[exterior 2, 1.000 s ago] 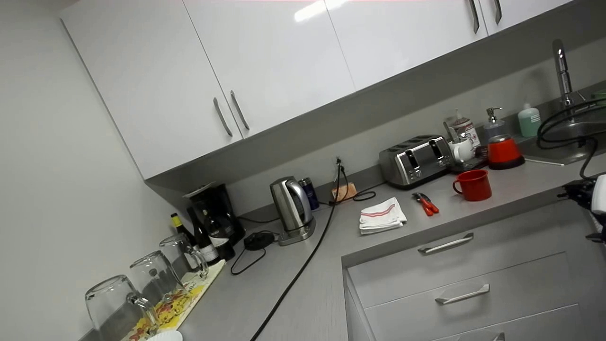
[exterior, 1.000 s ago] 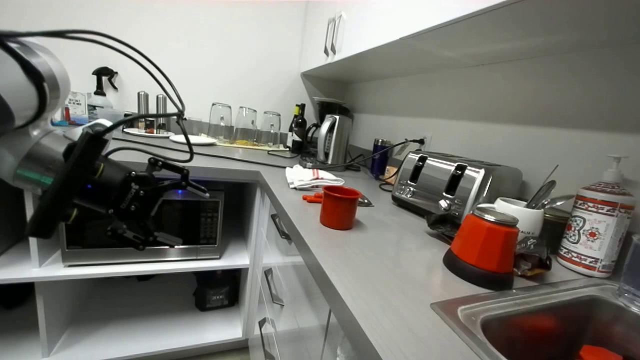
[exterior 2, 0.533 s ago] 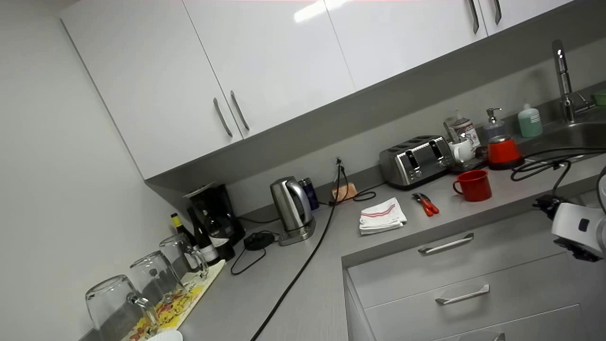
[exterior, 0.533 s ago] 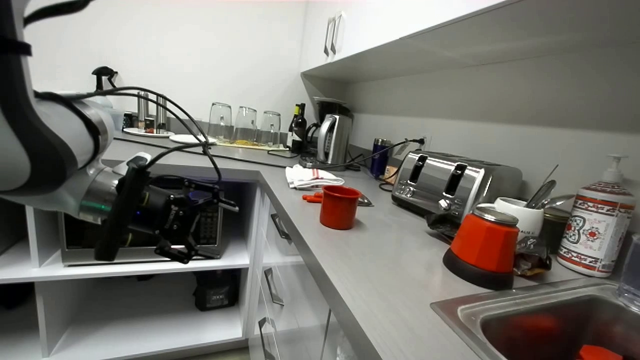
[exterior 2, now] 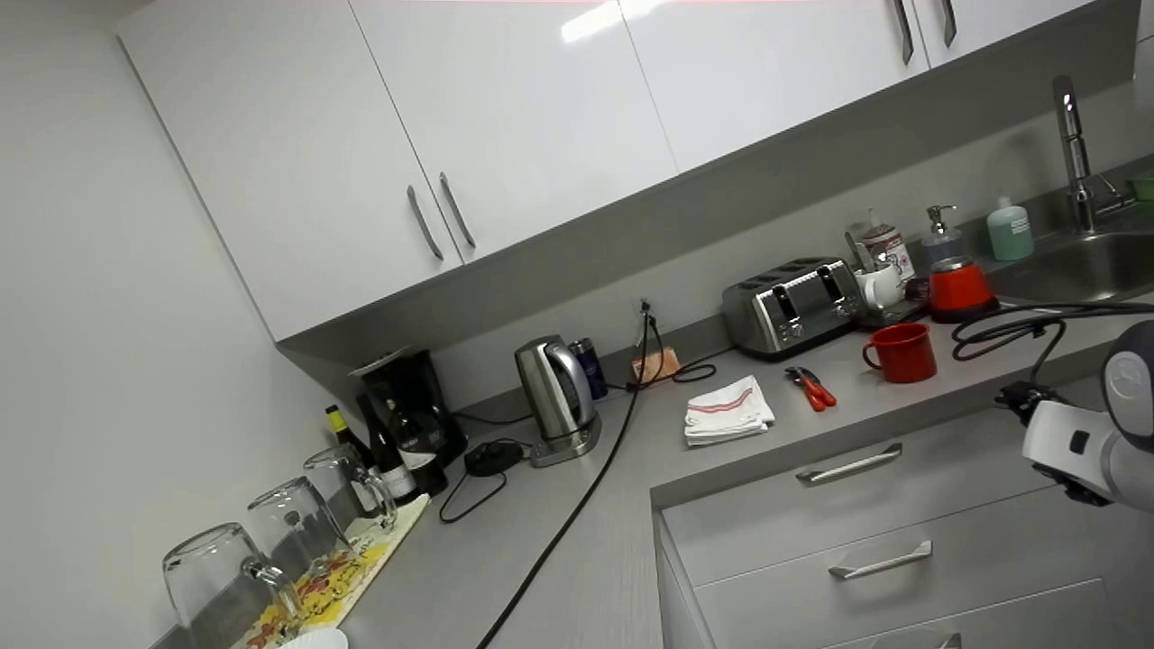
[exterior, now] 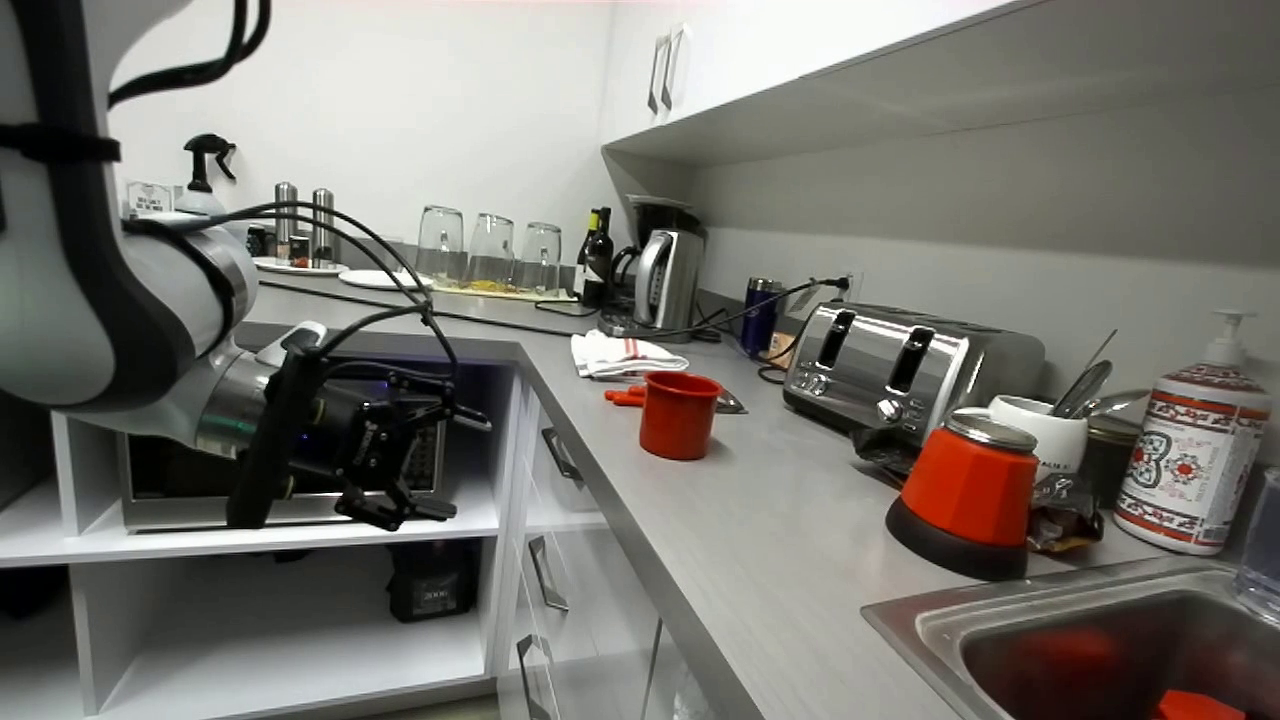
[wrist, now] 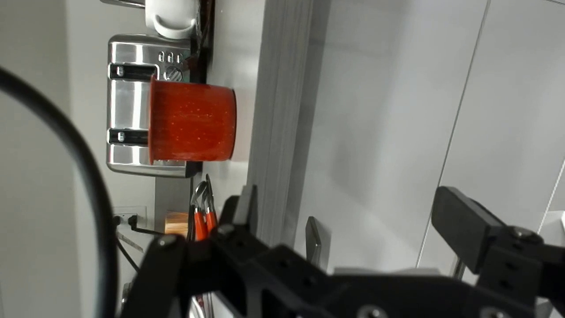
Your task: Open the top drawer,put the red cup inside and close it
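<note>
The red cup (exterior: 678,415) stands upright on the counter near its front edge; it also shows in an exterior view (exterior 2: 904,353) and in the wrist view (wrist: 192,121). The top drawer (exterior 2: 766,523) is shut, with a metal handle (exterior 2: 849,464). My gripper (exterior: 455,465) is open and empty, in front of the drawers and apart from them, below counter height. In the wrist view the gripper (wrist: 348,212) faces the drawer front, and the top handle (wrist: 313,240) shows between the fingers, nearer the left one. Part of that handle is hidden behind the gripper.
The counter edge (wrist: 282,110) overhangs the drawers. Red-handled pliers (exterior 2: 816,392), a folded towel (exterior 2: 728,412) and a toaster (exterior 2: 793,306) are near the cup. A second drawer handle (exterior 2: 882,562) sits below. An open shelf with a microwave (exterior: 420,450) is beside the drawers.
My gripper has moved right and somewhat down in an exterior view, closer to the drawers, slowing in the last half second. It stays open. The cup and drawer have not moved.
</note>
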Motion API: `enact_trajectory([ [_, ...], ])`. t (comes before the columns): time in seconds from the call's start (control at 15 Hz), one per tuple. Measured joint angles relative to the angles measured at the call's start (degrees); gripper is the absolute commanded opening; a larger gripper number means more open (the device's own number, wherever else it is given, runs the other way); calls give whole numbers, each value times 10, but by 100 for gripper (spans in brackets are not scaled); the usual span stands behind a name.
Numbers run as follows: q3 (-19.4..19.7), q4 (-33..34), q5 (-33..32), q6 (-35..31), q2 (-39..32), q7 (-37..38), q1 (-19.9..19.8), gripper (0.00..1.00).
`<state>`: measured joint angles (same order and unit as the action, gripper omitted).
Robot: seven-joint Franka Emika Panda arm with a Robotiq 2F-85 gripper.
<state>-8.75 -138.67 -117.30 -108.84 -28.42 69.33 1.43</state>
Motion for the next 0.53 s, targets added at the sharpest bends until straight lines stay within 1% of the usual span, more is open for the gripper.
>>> enact_trajectory([
  [0.07, 0, 0, 0, 0, -1, 0, 0, 100],
  [0.2, -2, 2, 0, 20, -12, 0, 5, 100],
  [0.53, -15, 38, -3, 110, -78, 1, 44, 100],
])
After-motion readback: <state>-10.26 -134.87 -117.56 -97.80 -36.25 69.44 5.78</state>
